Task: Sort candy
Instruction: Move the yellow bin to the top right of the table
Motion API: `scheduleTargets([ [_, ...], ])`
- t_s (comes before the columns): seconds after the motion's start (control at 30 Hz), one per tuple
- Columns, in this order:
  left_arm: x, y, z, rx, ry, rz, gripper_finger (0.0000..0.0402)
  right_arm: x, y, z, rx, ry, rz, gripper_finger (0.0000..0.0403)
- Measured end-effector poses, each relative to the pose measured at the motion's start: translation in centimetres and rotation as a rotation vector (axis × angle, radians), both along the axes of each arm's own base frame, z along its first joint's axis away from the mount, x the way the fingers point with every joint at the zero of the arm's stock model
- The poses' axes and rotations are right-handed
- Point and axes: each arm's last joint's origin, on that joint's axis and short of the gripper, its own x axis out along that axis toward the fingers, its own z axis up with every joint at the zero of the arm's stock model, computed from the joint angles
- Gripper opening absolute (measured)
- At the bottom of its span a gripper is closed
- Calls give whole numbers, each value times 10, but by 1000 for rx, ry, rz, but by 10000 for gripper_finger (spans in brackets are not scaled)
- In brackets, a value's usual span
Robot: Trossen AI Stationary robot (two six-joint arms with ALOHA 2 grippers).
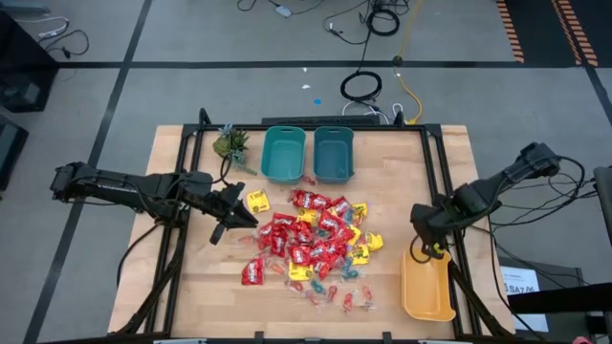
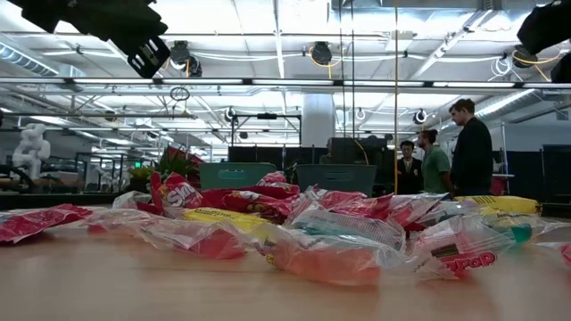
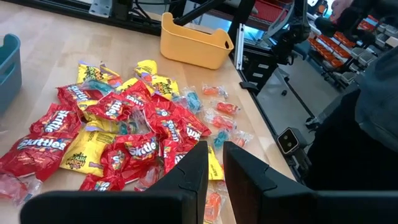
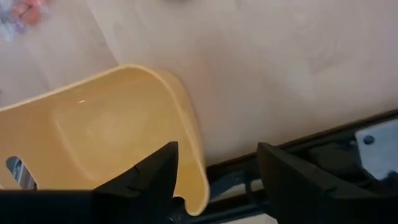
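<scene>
The candy [image 1: 311,239] lies heaped in the middle of the table: red packets [image 3: 134,146], yellow packets [image 3: 90,149] and small twist-wrapped pieces [image 3: 221,121], also seen up close in the low view [image 2: 294,223]. My left gripper [image 1: 228,218] hovers over the pile's left edge. Its fingers [image 3: 214,168] stand a narrow gap apart with nothing between them. My right gripper [image 1: 427,244] points down, open, over the far end of the yellow bin [image 1: 427,287]. The bin's curved corner wall [image 4: 189,134] shows below, between the fingers.
Two teal bins [image 1: 284,153] [image 1: 334,153] stand at the table's far edge, with a small green plant [image 1: 229,143] to their left. Black frame rails [image 1: 442,182] run along the table's sides. People [image 2: 446,160] stand in the room beyond the table.
</scene>
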Motion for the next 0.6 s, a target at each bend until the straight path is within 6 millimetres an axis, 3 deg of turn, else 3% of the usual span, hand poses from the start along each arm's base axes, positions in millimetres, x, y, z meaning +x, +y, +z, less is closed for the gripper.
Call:
scheduleTargets([
  [0.6, 0, 0, 0, 15, -3, 13, 59, 28, 43, -33, -135, 40, 238, 210],
])
